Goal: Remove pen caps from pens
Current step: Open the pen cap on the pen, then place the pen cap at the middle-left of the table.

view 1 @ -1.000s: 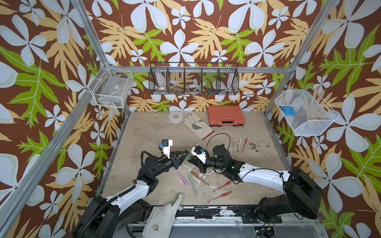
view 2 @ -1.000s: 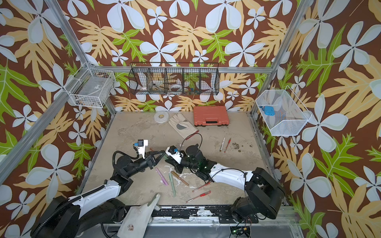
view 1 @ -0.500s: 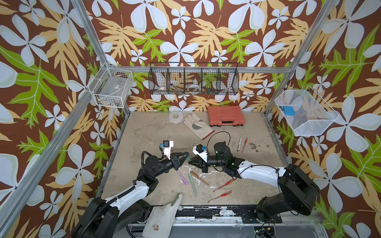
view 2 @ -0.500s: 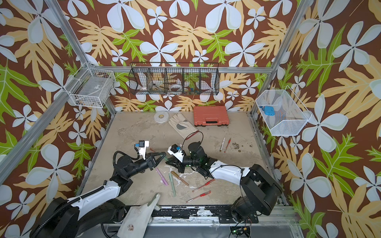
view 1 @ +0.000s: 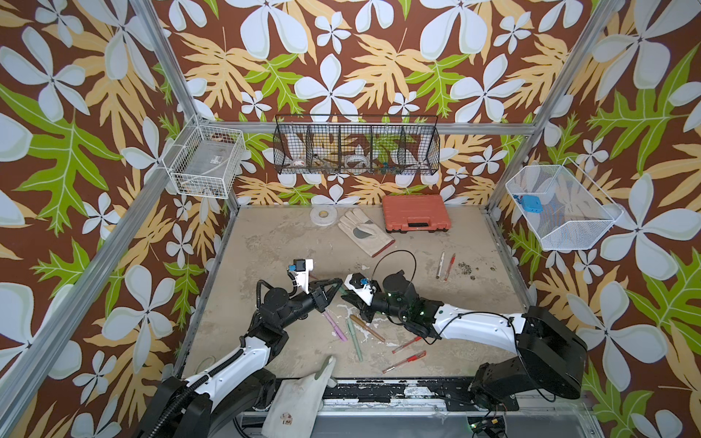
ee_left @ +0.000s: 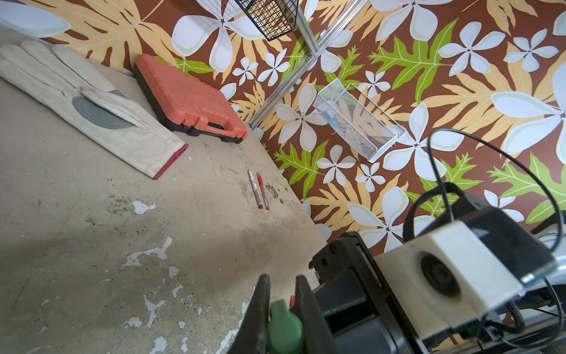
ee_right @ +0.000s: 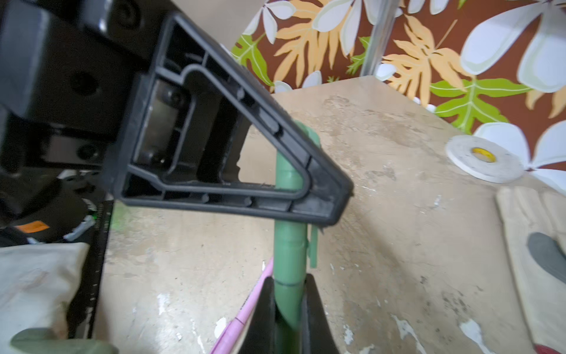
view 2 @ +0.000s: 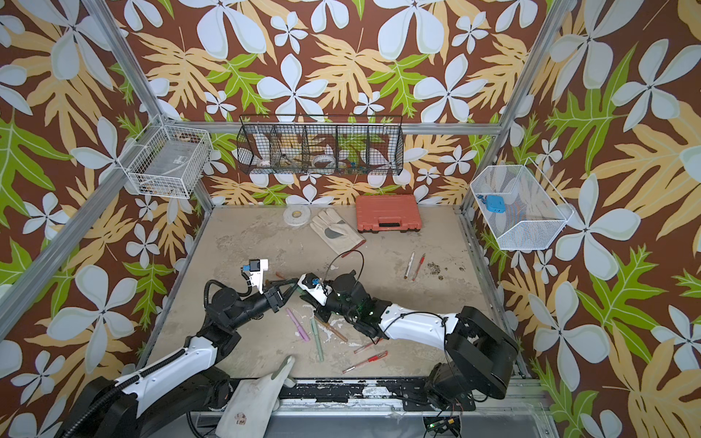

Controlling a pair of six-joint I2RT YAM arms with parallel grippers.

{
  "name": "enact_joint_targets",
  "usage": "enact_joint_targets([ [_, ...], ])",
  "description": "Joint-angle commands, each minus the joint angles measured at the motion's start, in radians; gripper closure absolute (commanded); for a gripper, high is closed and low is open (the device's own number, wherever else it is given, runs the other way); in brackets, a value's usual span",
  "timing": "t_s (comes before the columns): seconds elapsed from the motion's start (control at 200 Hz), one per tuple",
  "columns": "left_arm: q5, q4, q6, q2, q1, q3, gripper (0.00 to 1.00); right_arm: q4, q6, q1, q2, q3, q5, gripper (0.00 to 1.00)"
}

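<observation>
Centrally, in a top view, the left tool [view 1: 338, 285] and right tool [view 1: 345, 296] meet tip to tip above the worktop [view 1: 273, 258]. A pink pen [view 1: 335, 327], pale green pen [view 1: 354, 340] and brown pen [view 1: 367, 328] lie just beside them, with 2 red gel pens [view 1: 404, 361] nearer the front edge. From the left wrist, the left tool's jaws sit clamped on a green pen [ee_left: 283, 328]. From the right wrist, the right tool pinches the same pen lower down, and its clip [ee_right: 313, 245] sits between both grips.

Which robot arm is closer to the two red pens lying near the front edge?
Right. The right arm passes right beside the two red pens; the left arm is farther off, beyond the pink pen.
</observation>
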Motion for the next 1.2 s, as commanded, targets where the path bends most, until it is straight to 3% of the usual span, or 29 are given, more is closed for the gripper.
enact_joint_targets([
  [0.0, -0.110, 0.195, -0.017, -0.006, 0.012, 0.031, 1.00, -0.244, -0.038, 0.015, 0.002, -0.021, 0.130, 1.00],
  [0.205, -0.083, 0.225, -0.008, -0.017, 0.012, 0.023, 1.00, -0.239, 0.006, -0.105, 0.001, -0.024, -0.378, 1.00],
  [0.345, -0.080, 0.234, -0.003, -0.014, 0.012, 0.022, 1.00, -0.265, 0.017, -0.147, 0.036, 0.000, -0.550, 1.00],
  [0.41, -0.080, 0.236, -0.003, -0.011, 0.013, 0.021, 1.00, -0.252, 0.021, -0.148, 0.024, -0.007, -0.499, 1.00],
  [0.56, -0.081, 0.234, -0.004, -0.010, 0.014, 0.023, 1.00, -0.191, 0.020, -0.122, -0.067, -0.072, -0.215, 1.00],
  [0.726, -0.100, 0.195, 0.013, -0.008, 0.014, 0.032, 1.00, -0.166, 0.030, -0.126, -0.107, -0.096, -0.180, 1.00],
  [0.946, -0.259, -0.038, 0.074, 0.014, 0.014, 0.084, 1.00, -0.155, 0.054, -0.136, -0.142, -0.108, -0.138, 1.00],
  [1.196, -0.331, -0.157, 0.081, 0.127, 0.013, 0.144, 1.00, -0.155, 0.183, -0.252, -0.187, -0.129, -0.003, 1.00],
])
